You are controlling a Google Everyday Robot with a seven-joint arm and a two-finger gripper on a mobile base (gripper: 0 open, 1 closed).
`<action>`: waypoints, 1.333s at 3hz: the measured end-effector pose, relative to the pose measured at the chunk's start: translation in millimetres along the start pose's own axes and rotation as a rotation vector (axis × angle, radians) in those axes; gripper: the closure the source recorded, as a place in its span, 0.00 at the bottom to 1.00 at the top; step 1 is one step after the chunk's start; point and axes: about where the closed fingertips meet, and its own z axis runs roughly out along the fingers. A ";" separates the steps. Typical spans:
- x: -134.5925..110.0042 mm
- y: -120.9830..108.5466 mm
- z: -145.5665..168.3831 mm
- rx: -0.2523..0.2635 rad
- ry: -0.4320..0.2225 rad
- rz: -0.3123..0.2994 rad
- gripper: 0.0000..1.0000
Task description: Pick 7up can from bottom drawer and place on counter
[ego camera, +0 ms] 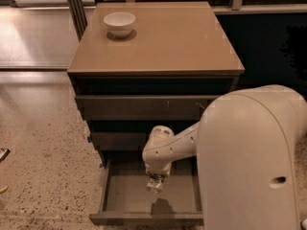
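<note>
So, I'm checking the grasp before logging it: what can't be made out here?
1. Camera view: whether the claw, low over the open bottom drawer, holds anything; what is at its tip is too small to tell.
2. Camera view: the drawer's right part, hidden behind the robot's arm.
3. Camera view: the arm's lower end, cut off by the bottom edge.

So there's a white bowl (119, 22) sitting near the back left corner of the counter (163, 47), standing upright, well clear of the front edge. Under the front edge are the two upper drawers (139, 108), both pushed in. Speckled floor (43, 147) off the left side, with some small thing (3, 154) lying at the far left, can't tell what. Dark post (76, 8) behind the back left corner. The gripper (154, 183) hangs over the open bottom drawer (129, 195).
</note>
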 end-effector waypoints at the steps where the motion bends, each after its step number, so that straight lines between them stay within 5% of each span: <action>1: 6.8 21.0 -67.7 -0.021 0.047 0.052 1.00; 2: 21.4 42.6 -131.4 -0.025 0.093 0.137 1.00; 4: 20.4 41.1 -127.8 -0.009 0.086 0.134 1.00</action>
